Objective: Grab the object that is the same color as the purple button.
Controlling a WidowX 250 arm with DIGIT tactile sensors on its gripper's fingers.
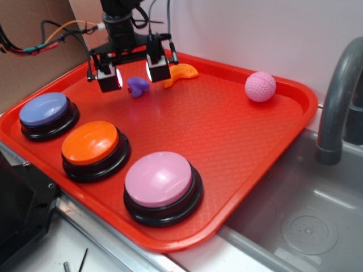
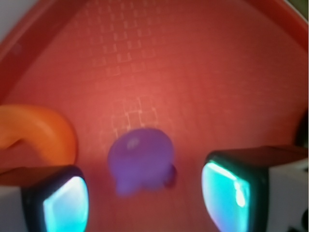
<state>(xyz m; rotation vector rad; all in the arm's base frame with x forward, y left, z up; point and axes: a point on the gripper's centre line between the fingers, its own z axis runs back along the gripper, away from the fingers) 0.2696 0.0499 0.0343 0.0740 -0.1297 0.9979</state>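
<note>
Your claw [image 1: 135, 75] spread wide, hovering at the far end of the red tray [image 1: 227, 136], purple toy [image 1: 138, 86] lying loose between its fingers [image 2: 63, 203], orange slice [image 1: 181, 72] just beside, purple button [image 1: 45, 110] well apart at your tray's near-left corner.

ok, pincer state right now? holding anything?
Pincer: open, holding nothing; the purple toy sits between its fingers, untouched.
</note>
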